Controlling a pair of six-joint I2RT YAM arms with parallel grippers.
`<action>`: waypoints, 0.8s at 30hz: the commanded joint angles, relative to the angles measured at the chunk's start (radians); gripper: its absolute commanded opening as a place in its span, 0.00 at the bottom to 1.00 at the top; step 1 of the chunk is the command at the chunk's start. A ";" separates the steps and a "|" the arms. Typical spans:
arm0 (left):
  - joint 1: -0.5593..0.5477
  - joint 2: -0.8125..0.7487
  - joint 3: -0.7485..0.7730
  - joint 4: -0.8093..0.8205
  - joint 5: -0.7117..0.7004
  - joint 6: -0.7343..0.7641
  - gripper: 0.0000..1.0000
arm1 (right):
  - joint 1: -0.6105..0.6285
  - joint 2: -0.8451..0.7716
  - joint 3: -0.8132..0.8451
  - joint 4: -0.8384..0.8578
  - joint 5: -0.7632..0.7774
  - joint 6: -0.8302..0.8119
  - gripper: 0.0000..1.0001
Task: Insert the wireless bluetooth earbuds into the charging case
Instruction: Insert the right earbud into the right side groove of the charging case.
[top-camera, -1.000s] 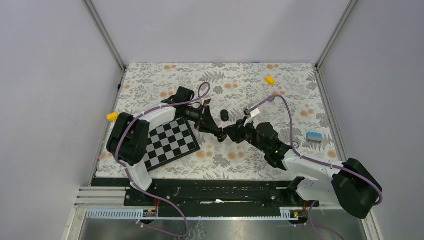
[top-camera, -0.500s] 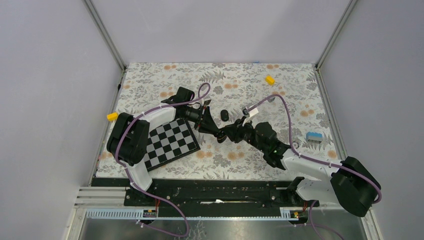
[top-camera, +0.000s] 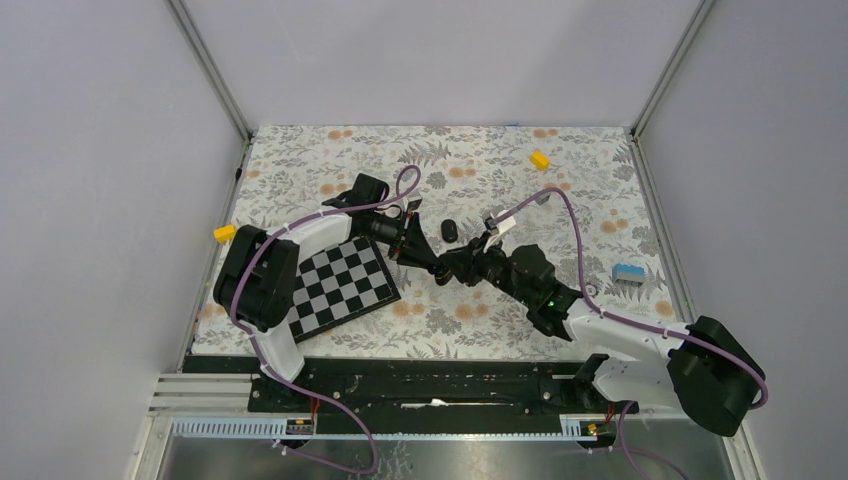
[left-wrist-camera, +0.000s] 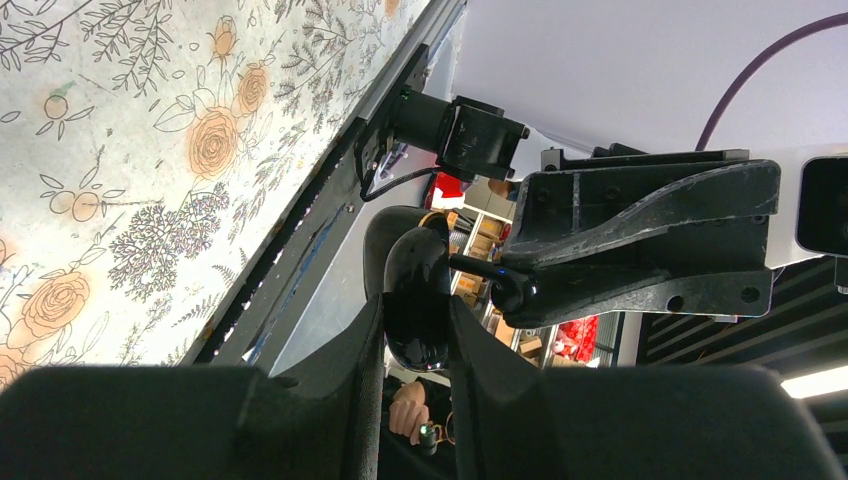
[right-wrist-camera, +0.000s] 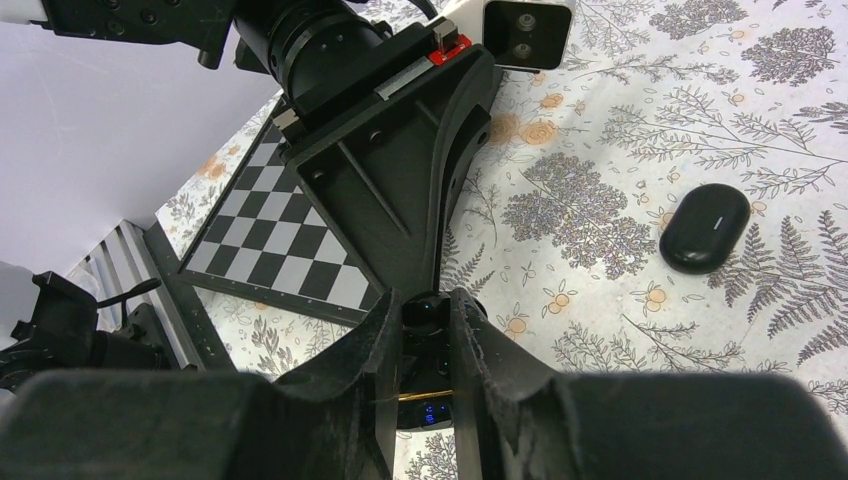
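1. Pale walls close round the floral desk (top-camera: 520, 190). Nothing lying on it has shifted in the last second: the chessboard (top-camera: 340, 285) and a black oval pebble (right-wrist-camera: 705, 228) with a pale dash sit where they were.
2. Only the right arm (top-camera: 620, 335) has changed, creeping a little leftward toward the left arm (top-camera: 310, 235), which keeps its pose. I read this as the last closing of the gap before mating, not a finished insertion.
3. The left end effector (left-wrist-camera: 415, 335) stays clenched on the charging case (left-wrist-camera: 412, 285). It holds the case up off the desk near the middle, close to the oval pebble but apart from it.
4. The right end effector (right-wrist-camera: 428, 305) has its fingers drawn near together, straddling a small dark shape right at the left fingertips. Whether they are grasping anything, I cannot tell.
5. The charging case is glossy black and rounded, with bright reflections on its curve. Its inner face is turned away from the left wrist view, so its contents stay hidden. A small blue light (left-wrist-camera: 499, 270) glows on it, by its gold rim.
6. None of the earbuds can be picked out with certainty.
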 joint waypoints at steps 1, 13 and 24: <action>0.007 0.000 0.027 0.028 0.003 0.015 0.00 | 0.017 0.004 0.019 0.044 0.007 0.005 0.21; 0.008 0.000 0.034 0.028 0.001 0.012 0.00 | 0.021 -0.020 -0.019 0.024 0.011 0.022 0.21; 0.010 -0.002 0.038 0.028 -0.003 0.012 0.00 | 0.024 -0.032 -0.031 0.009 0.023 0.026 0.21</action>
